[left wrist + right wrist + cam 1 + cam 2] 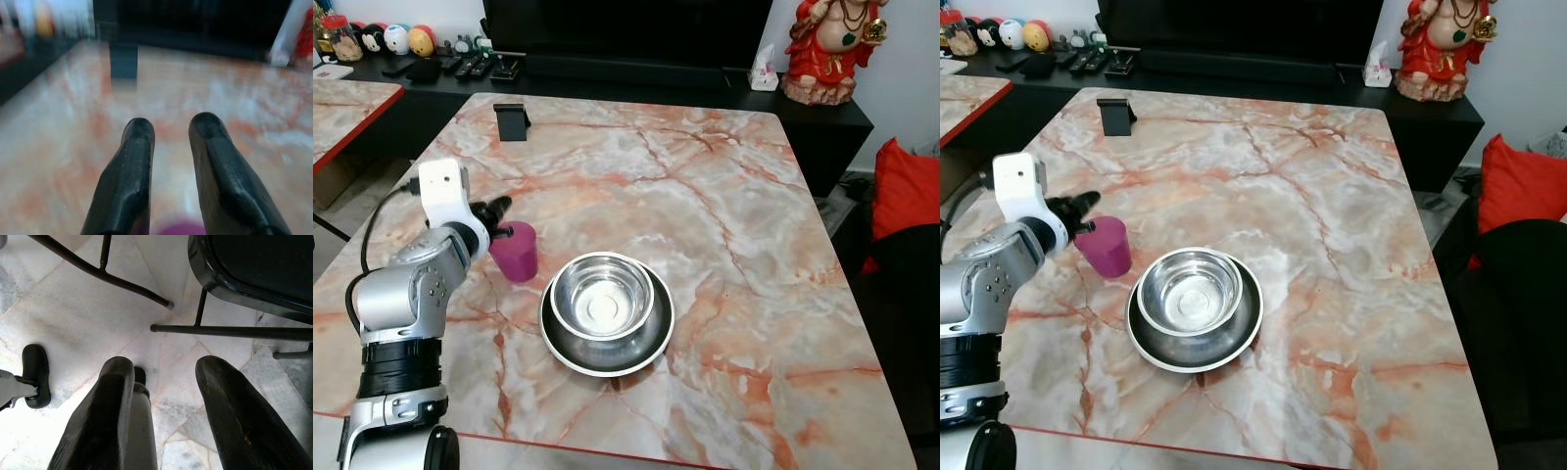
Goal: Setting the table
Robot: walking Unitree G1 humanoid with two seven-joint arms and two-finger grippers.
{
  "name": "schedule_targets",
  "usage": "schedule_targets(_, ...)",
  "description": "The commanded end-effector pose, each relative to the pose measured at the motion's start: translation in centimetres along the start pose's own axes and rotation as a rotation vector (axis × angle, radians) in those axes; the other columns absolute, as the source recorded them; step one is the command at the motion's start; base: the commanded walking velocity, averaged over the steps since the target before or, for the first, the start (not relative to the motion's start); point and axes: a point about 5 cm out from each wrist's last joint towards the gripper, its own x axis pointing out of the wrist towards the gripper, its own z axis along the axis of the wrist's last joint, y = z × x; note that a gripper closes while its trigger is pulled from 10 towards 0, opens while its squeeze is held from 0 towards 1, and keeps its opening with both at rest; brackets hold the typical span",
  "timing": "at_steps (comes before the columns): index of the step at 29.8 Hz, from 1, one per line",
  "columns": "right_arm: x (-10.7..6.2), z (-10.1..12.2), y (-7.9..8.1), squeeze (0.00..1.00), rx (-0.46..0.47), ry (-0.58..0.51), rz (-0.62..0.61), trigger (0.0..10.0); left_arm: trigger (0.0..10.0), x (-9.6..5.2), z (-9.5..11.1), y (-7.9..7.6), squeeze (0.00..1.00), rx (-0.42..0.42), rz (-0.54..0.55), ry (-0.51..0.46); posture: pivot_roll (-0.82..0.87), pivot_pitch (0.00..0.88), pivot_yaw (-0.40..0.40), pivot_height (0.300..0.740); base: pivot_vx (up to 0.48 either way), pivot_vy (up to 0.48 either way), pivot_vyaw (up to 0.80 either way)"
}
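Observation:
A magenta cup [516, 255] stands upright on the marble table [705, 196], left of a steel bowl [603, 296]. The bowl is nested in a steel plate [607, 358] near the table's front edge. My left gripper [504, 217] hovers at the cup's left rim, open, with nothing between its fingers. In the left wrist view the left gripper [168, 125] points across the table, and the cup's rim [181, 229] sits just under the fingers. My right gripper [166, 367] hangs open over the tiled floor.
A black phone stand [512, 121] sits at the table's far left. Behind it, a dark console holds remotes [470, 67], a tissue box [764, 73] and a red statue [824, 49]. A second table [342, 103] is on the left. A red cushion [906, 191] lies right. Chair legs [146, 293] stand near my right gripper.

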Motion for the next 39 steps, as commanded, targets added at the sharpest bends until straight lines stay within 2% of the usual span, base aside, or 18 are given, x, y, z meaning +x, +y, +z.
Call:
schedule_targets(1,0.0,0.0,-0.3,0.0,-0.001,-0.001,-0.01,10.0,10.0,-0.6,0.2,-1.4,0.0,0.135,-0.061,-0.098,0.02,0.015,-0.044,0.74,0.0,0.0,0.0)
schedule_targets(4,0.0,0.1,-0.3,0.0,0.014,-0.014,-0.017,10.0,10.0,-1.4,-0.7,-2.1,0.0,0.223,-0.037,-0.156,0.01,0.013,-0.04,0.74,0.0,0.0,0.0)
schedule_targets(5,0.0,0.1,-0.3,0.0,0.014,-0.014,-0.017,10.0,10.0,-1.4,-0.7,-2.1,0.0,0.223,-0.037,-0.156,0.01,0.013,-0.04,0.74,0.0,0.0,0.0)
schedule_targets(6,0.0,0.1,-0.3,0.0,0.019,-0.019,-0.021,10.0,10.0,-1.7,-1.0,-1.9,0.0,0.197,0.019,-0.191,0.01,0.013,-0.04,0.74,0.0,0.0,0.0)
schedule_targets(7,0.0,0.1,-0.3,0.0,0.019,-0.019,-0.021,10.0,10.0,-1.7,-1.0,-1.9,0.0,0.197,0.019,-0.191,0.01,0.013,-0.04,0.74,0.0,0.0,0.0)
schedule_targets(10,0.0,0.1,-0.3,0.0,0.018,-0.022,-0.025,10.0,10.0,-2.5,-1.6,-1.3,0.0,0.137,0.119,-0.269,0.02,0.008,-0.042,0.74,0.0,0.0,0.0)
schedule_targets(11,0.0,0.1,-0.3,0.0,0.019,-0.022,-0.025,10.0,10.0,-2.6,-1.8,-1.2,0.0,0.141,0.133,-0.277,0.02,0.005,-0.042,0.74,0.0,0.0,0.0)
schedule_targets(19,0.0,0.0,-0.2,0.0,0.024,-0.026,-0.028,10.0,10.0,-2.8,-2.9,-1.5,0.0,0.152,0.151,-0.27,0.01,0.0,-0.033,0.74,0.0,0.0,0.0)
schedule_targets(23,-0.1,-0.1,-0.2,0.0,0.028,-0.026,-0.03,10.0,10.0,-2.6,-3.5,-1.8,0.0,0.107,0.157,-0.267,0.0,0.0,-0.028,0.74,0.0,0.0,0.0)
schedule_targets(30,-0.1,-0.1,-0.1,0.0,0.036,-0.032,-0.028,10.0,10.0,-2.6,-3.6,-2.3,0.0,0.071,0.149,-0.287,0.0,0.0,-0.028,0.74,0.0,0.0,0.0)
schedule_targets(39,-0.1,0.3,0.0,0.0,-0.002,-0.057,-0.013,10.0,10.0,-2.4,-3.4,-1.9,0.0,0.055,0.165,-0.299,0.01,0.0,-0.024,0.74,0.0,0.0,0.16)
